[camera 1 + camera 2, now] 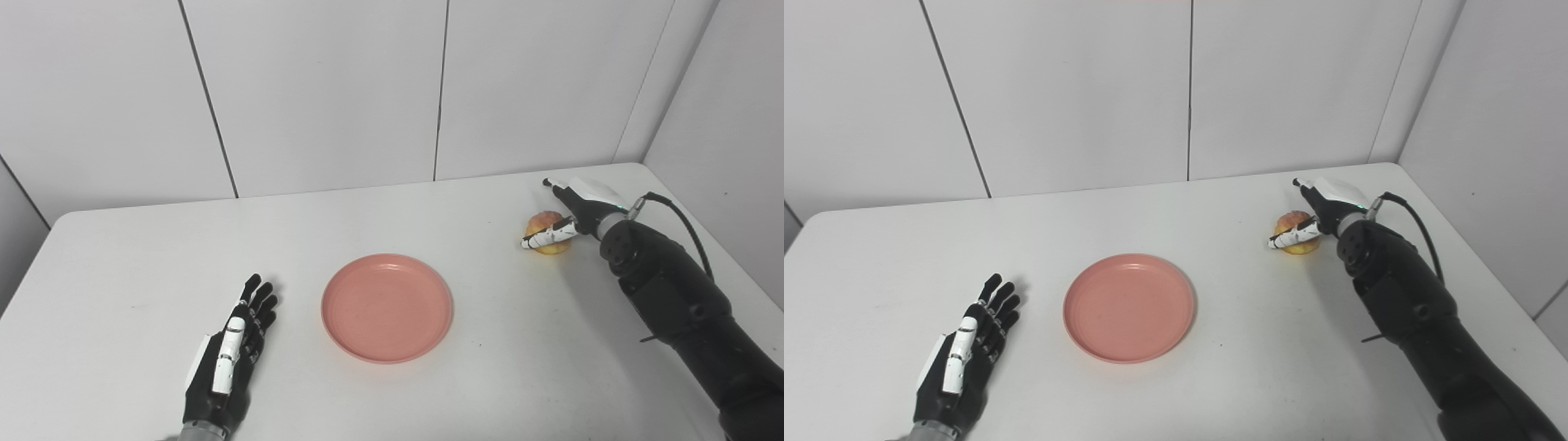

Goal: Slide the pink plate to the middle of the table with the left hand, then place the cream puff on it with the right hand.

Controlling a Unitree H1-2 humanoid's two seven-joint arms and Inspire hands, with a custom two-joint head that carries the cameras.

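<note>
My left hand (pixel 228 352) lies flat at the near left, fingers spread, holding nothing; the pink plate (pixel 387 307) sits mid-table, so I judge sliding done; my right hand (pixel 572 214) cups the cream puff (pixel 547 232) far right, grip unsure; next: close, lift, carry left.

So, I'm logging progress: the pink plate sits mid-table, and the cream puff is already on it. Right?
Not quite. The plate is mid-table but bare; the left eye view shows the cream puff off to its right on the table, with the right robot hand around it.
</note>
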